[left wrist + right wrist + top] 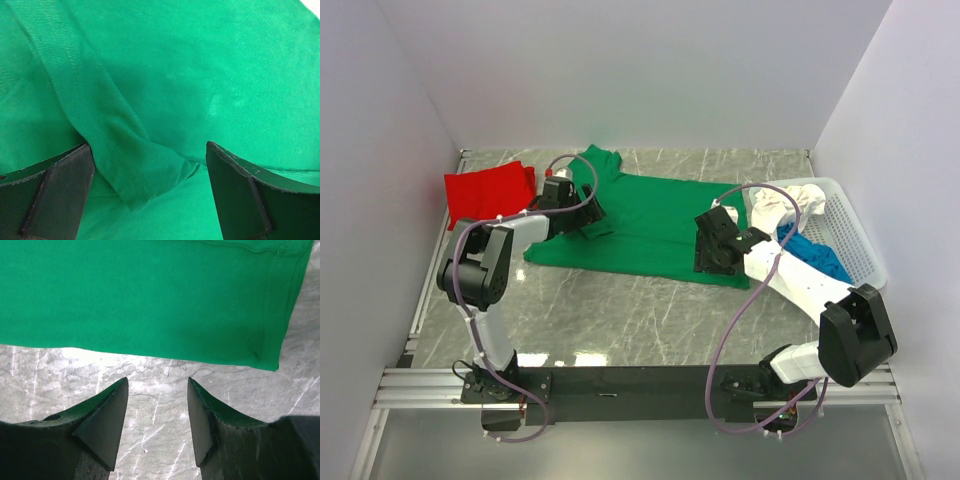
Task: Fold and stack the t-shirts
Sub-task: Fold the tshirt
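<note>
So, grey marble-look counter (pixel 650 320), plain white walls (pixel 640 70) on three sides. The green t-shirt (pixel 650 220) lies flat mid-counter, long axis left to right, stitched hem end toward the white basket (pixel 860 235). My left gripper (pixel 149 147) is spread wide over a fold of it. The right gripper (pixel 157 381) is parted, holding nothing, just beside its near edge.

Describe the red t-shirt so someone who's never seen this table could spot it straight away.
Take the marble-look table and go to its far left corner, by the wall. There, just left of the spread-out green t-shirt, lies the red t-shirt. It is the only red thing, a compact bundle; the white shirt and blue shirt sit in the basket at right.
</note>
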